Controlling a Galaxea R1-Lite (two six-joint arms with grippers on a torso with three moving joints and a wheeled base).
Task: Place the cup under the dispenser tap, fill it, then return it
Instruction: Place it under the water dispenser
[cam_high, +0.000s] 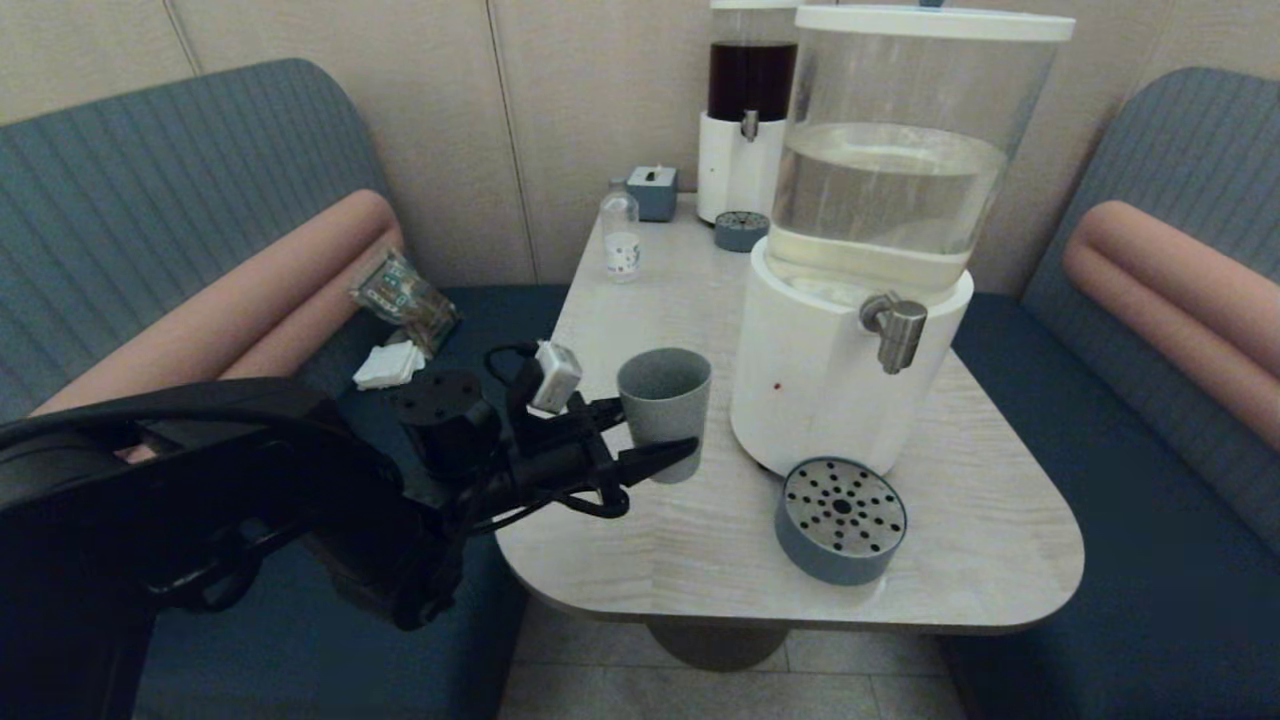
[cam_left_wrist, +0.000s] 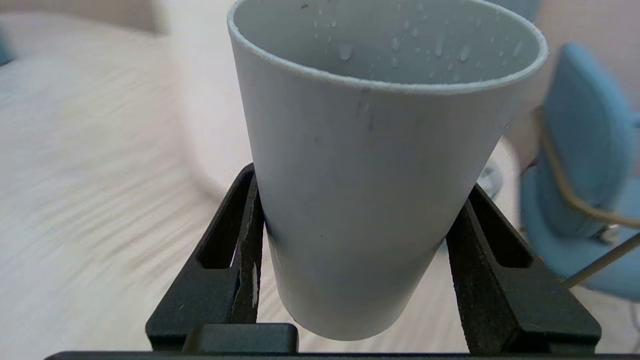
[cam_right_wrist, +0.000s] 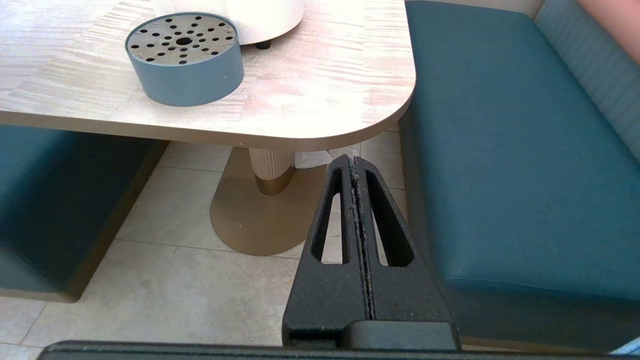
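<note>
My left gripper is shut on the grey-blue cup, one black finger on each side of its lower half. The cup is in the air near the table's left edge, left of the dispenser's white base, with water droplets on its inner wall. The brushed-steel dispenser tap sticks out to the right of the cup, above the round perforated drip tray. My right gripper is shut on nothing and hangs low over the floor beside the table's front right corner; the head view does not show it.
A dark-red-liquid dispenser, its small drip tray, a clear bottle and a grey box stand at the table's far end. Packets and a white napkin lie on the left bench. The drip tray is near the front edge.
</note>
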